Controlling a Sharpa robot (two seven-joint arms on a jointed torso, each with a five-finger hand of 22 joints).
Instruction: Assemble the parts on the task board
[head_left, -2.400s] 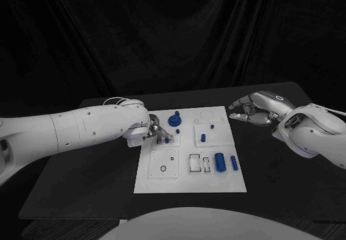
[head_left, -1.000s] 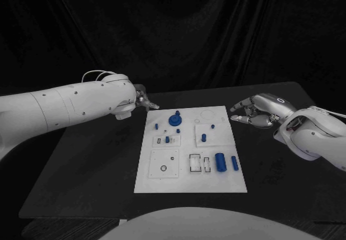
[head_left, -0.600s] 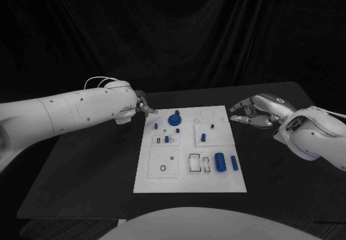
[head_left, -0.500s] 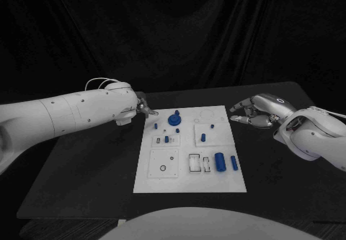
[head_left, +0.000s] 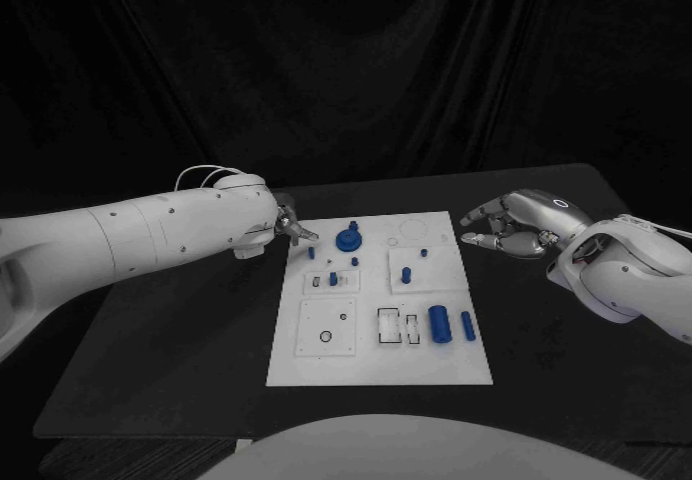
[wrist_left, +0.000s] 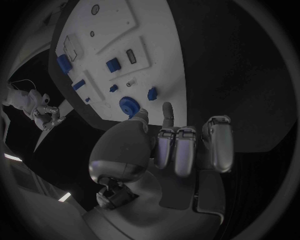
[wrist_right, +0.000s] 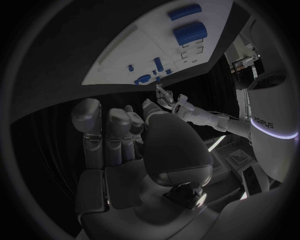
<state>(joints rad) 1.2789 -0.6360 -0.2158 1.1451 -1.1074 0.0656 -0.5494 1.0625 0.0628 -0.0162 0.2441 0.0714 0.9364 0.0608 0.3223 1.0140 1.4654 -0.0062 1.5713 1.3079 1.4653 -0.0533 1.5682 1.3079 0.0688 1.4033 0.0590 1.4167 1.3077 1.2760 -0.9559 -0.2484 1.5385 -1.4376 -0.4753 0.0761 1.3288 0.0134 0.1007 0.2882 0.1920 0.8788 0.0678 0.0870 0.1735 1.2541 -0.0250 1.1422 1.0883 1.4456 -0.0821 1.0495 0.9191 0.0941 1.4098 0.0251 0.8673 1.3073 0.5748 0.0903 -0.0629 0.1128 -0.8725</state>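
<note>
Head view: the left robot hand — lifted off the small parts it was working at — now hovers at the board far-left corner, fingers curled, grasping nothing; right robot hand unchanged, partly open — another part comes next.

Black table w/ white task board flat at centre

The task board lies mid-table, with the parts on it.
</note>
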